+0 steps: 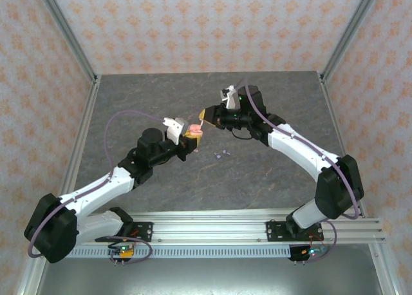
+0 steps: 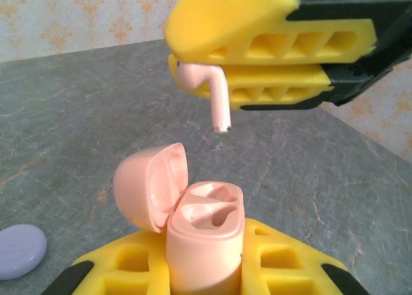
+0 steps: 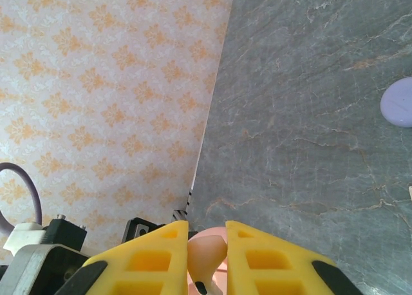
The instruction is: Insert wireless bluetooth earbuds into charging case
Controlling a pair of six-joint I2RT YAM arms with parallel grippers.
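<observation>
My left gripper (image 2: 206, 272) is shut on a salmon-pink charging case (image 2: 205, 240), which stands upright between the yellow fingers. Its lid (image 2: 150, 185) is hinged open to the left, and both sockets are bare. Just above it, my right gripper (image 2: 175, 53) is shut on a salmon-pink earbud (image 2: 205, 82) with its stem pointing down, a short gap above the case. In the right wrist view the same earbud (image 3: 207, 255) sits pinched between the yellow pads. In the top view both grippers (image 1: 190, 139) (image 1: 205, 117) meet at mid-table. Two light purple earbuds (image 1: 222, 154) lie on the table to their right.
A light purple disc-shaped case (image 2: 19, 250) lies on the grey stone table (image 1: 257, 179) beside the left gripper, and the right wrist view shows it too (image 3: 399, 102). Patterned walls (image 1: 193, 24) close the table in at the back and sides.
</observation>
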